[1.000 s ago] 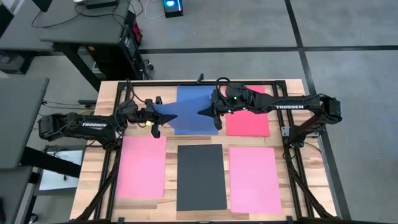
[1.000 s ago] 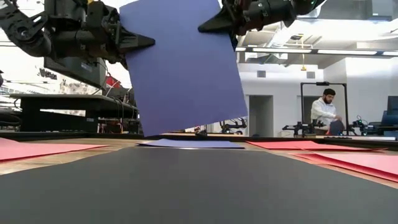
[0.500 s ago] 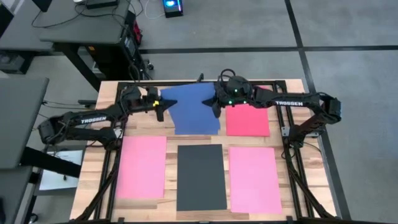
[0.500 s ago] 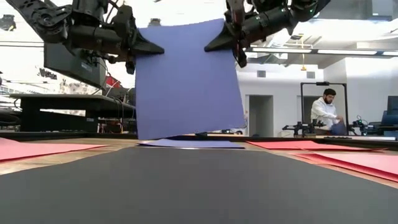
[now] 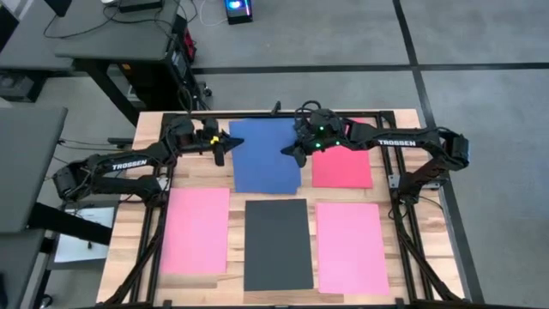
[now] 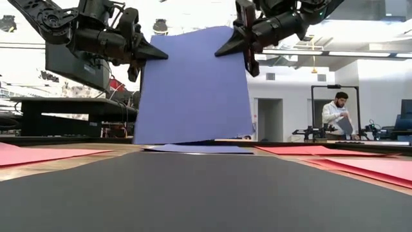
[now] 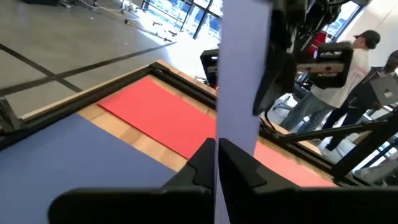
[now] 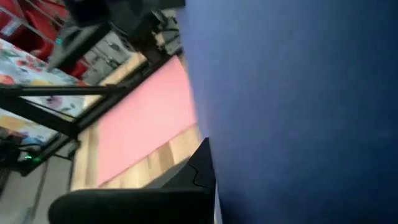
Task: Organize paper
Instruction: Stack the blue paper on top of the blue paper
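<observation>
both grippers clenched on one blue sheet [image 6: 193, 84], held upright over the desk's [image 5: 236, 184] far middle: left gripper [image 6: 154, 56] on one top corner, right gripper [image 6: 225, 49] on the other. its lower edge hung just above a 2nd blue sheet [image 6: 196, 149] lying flat. red sheet [image 5: 341, 166] lay beside that. nearer row: pink sheet [image 5: 196, 229], black sheet [image 5: 276, 244], 2nd pink sheet [image 5: 351, 247]. no containers seen.

raised blue sheet [image 6: 193, 84] hides the table's far middle; person [image 6: 336, 119] tiny.
</observation>
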### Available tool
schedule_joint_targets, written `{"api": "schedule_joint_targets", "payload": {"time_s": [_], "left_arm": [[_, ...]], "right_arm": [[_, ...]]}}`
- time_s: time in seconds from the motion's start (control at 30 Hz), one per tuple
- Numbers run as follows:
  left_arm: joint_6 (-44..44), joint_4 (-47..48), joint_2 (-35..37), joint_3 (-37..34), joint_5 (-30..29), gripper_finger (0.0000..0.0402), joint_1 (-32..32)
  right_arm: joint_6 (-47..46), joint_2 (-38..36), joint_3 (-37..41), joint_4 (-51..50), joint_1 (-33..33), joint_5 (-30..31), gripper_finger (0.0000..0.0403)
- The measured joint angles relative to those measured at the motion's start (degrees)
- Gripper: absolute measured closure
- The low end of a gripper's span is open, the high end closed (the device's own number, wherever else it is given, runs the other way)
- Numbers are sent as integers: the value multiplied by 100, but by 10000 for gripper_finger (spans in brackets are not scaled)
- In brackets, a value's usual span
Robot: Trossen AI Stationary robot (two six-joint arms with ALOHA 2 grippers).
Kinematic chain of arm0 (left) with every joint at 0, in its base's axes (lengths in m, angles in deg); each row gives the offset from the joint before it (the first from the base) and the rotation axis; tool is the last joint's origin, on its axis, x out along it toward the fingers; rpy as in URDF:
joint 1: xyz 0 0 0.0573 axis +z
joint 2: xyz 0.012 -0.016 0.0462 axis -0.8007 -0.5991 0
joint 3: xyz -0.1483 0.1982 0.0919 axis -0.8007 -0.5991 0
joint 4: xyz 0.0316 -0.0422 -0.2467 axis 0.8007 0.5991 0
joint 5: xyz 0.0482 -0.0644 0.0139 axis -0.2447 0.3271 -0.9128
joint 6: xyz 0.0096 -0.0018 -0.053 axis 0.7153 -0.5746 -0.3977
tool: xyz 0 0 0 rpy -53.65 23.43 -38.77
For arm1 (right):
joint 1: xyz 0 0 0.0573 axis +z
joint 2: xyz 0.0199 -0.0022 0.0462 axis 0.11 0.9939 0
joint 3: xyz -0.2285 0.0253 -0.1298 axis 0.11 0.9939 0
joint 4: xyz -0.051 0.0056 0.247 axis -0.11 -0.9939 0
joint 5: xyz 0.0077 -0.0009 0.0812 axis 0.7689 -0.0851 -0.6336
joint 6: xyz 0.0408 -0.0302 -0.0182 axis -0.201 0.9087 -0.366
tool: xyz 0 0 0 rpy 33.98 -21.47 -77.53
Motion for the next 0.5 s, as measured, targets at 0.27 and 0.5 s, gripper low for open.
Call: {"api": "schedule_joint_targets", "payload": {"time_s": [0.27, 0.5], "left_arm": [[143, 287, -5, 0, -6, 401, 181], [284, 43, -552, 0, -9, 401, 263]], "right_arm": [[185, 80, -2, -237, -88, 292, 403], [366, 108, 0, -730, -235, 871, 403]]}}
